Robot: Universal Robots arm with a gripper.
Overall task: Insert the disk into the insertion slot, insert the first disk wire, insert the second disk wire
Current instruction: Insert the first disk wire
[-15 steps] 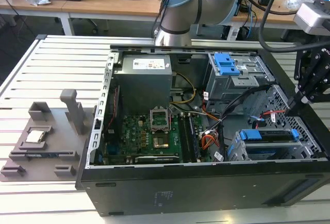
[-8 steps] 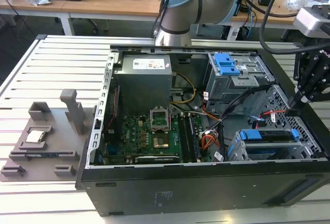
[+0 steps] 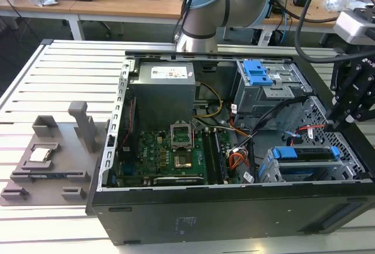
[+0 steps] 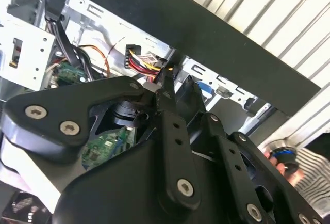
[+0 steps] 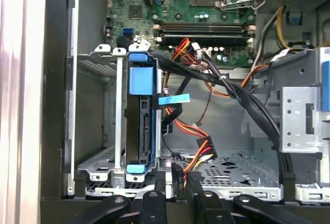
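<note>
The disk (image 3: 304, 153) sits seated in the insertion slot (image 3: 266, 171), its blue caddy standing between the silver perforated walls at the front corner of the open computer case (image 3: 222, 213) on the tabletop (image 3: 58, 72). My gripper (image 3: 338, 120) hangs just beside that cage, at the exterior view's right. In the first wrist view my jaws are part open, their tips at the end of a red-and-yellow wire bundle (image 5: 204, 149) that lies near the disk; whether they pinch it I cannot tell. A thick black cable bundle (image 5: 227, 87) crosses the space behind it. Farther in stand the taller grey bay (image 3: 261, 78) with its blue latch, and the motherboard (image 3: 170, 148).
</note>
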